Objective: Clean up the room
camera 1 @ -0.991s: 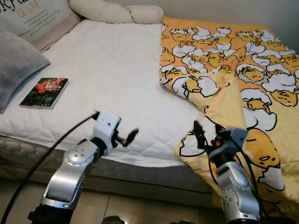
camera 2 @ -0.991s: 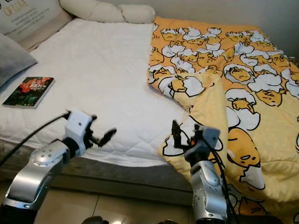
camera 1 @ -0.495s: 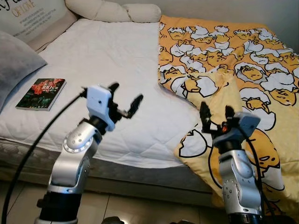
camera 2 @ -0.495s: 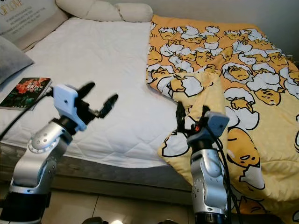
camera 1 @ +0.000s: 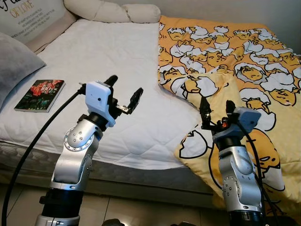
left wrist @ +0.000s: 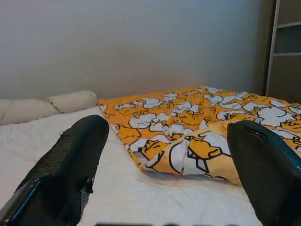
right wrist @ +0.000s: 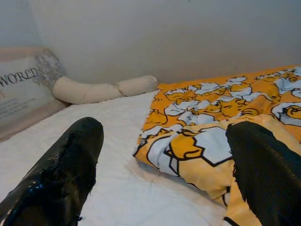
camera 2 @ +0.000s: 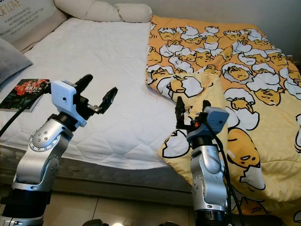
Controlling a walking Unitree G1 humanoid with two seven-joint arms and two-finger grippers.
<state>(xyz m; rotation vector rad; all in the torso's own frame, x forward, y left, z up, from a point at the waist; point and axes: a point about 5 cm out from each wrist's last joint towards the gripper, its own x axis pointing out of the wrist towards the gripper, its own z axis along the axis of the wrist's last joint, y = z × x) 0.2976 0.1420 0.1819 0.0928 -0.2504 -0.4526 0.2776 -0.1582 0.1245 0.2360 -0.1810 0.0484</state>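
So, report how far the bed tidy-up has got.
Nothing looks done yet. The yellow blanket lies bunched on the right half of the bed with a corner folded back, and the book sits on the white mattress. Left gripper and right gripper are both raised, open and empty. Spreading the blanket and removing the book remain.

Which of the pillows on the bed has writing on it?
The beige pillow propped in the far left corner carries printed lettering. The grey pillow nearer the book is plain, and the long cream bolster along the head of the bed is plain too.
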